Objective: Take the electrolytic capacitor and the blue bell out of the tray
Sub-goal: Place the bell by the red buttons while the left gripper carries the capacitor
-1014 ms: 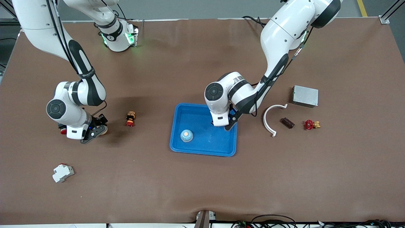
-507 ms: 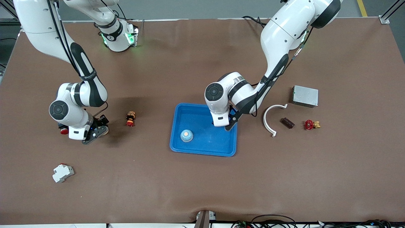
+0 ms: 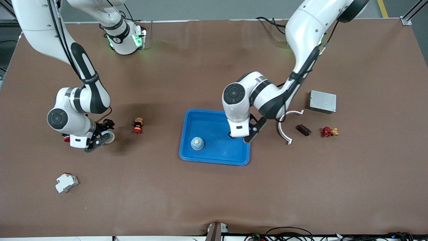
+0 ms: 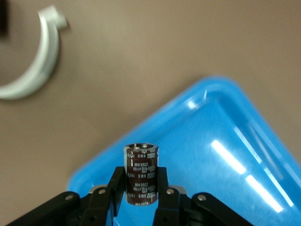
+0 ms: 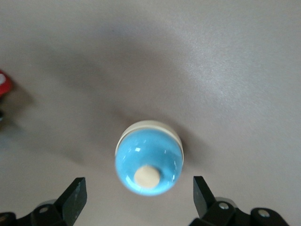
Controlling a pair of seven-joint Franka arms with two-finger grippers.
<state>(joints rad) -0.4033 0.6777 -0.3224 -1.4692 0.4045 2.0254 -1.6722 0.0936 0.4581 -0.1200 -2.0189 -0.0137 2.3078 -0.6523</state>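
Observation:
My left gripper [image 3: 246, 136] is shut on a dark brown capacitor [image 4: 140, 173], held on its side over the corner of the blue tray [image 3: 214, 155] toward the left arm's end. In the left wrist view the gripper [image 4: 140, 181] clamps the capacitor's body above the tray [image 4: 225, 141]. A blue bell [image 3: 197, 143] with a cream button stands in the tray. My right gripper [image 3: 99, 142] is open, low over a second blue bell [image 3: 109, 136] on the table. In the right wrist view that bell [image 5: 148, 162] lies between the spread fingers of the gripper [image 5: 138, 182], untouched.
A red-and-yellow part [image 3: 137, 125] lies between the right gripper and the tray. A red button [image 3: 67, 138] and a white breaker [image 3: 67, 182] sit near the right arm. A white curved clip [image 3: 287, 129], brown block [image 3: 303, 130], red valve [image 3: 329, 131] and grey box [image 3: 322, 101] lie toward the left arm's end.
My left gripper has moved with the capacitor toward the tray's corner at the left arm's end. My right gripper has shifted slightly, still over the blue bell on the table.

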